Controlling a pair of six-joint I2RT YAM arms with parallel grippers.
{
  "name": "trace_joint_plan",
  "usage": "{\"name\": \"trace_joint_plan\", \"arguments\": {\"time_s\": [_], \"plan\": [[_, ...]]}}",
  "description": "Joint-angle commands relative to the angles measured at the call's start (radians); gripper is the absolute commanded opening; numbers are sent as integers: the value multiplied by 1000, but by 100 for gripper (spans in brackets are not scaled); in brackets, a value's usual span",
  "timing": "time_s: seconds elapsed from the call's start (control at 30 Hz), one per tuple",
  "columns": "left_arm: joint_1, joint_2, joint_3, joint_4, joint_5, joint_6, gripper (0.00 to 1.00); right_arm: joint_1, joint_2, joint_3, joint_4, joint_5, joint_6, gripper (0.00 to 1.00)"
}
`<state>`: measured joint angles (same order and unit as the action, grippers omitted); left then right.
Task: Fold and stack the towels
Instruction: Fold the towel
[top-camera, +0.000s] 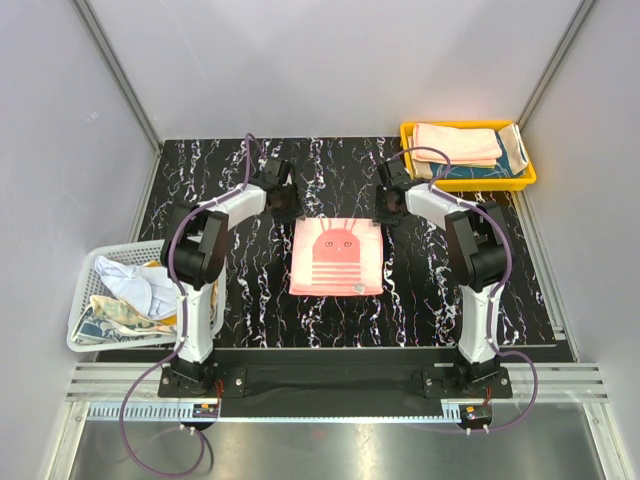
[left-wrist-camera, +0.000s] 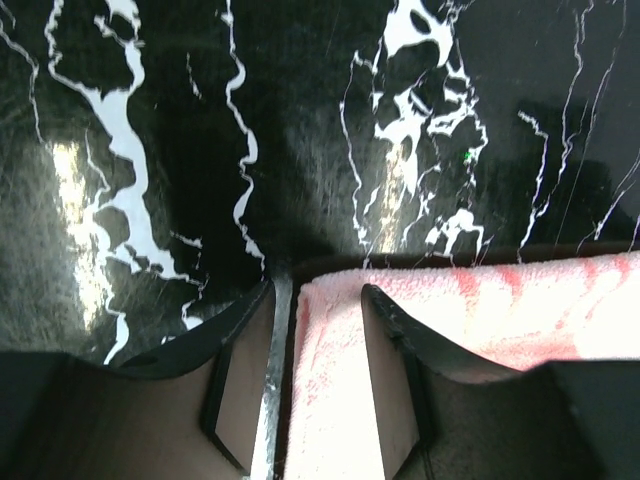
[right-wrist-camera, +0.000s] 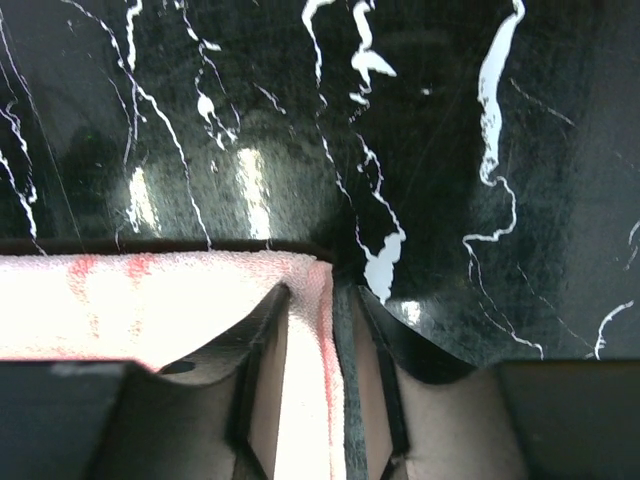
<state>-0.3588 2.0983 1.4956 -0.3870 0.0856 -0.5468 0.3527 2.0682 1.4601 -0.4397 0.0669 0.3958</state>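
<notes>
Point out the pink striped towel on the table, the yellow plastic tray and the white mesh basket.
Pink striped towel (top-camera: 337, 257): top external view, middle of the cloth.
Yellow plastic tray (top-camera: 470, 185): top external view, near wall.
White mesh basket (top-camera: 125, 248): top external view, far rim.

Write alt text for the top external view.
A pink towel with a red print lies flat on the black marbled table, the left gripper and right gripper at its far corners. A white mesh basket of crumpled cloths sits left; a yellow tray of folded towels, far right.
</notes>
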Motion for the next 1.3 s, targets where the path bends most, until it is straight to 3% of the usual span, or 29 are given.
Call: {"name": "trace_joint_plan", "arguments": {"time_s": [0.0,0.4,0.67,0.9,1.27], "plan": [[3,35,29,-24,-6,7,45,-3,21,52,13,10,-18,37],[4,37,-6,6,5,1,34,-4,38,65,6,7,-32,26],[6,43,12,34,29,-1,18,-3,44,75,1,4,-49,24],[6,25,-12,94,49,-16,0,-3,36,71,13,-10,-51,14],[7,-86,-90,246,31,-64,0,-3,-65,17,90,-3,-49,5]]}}
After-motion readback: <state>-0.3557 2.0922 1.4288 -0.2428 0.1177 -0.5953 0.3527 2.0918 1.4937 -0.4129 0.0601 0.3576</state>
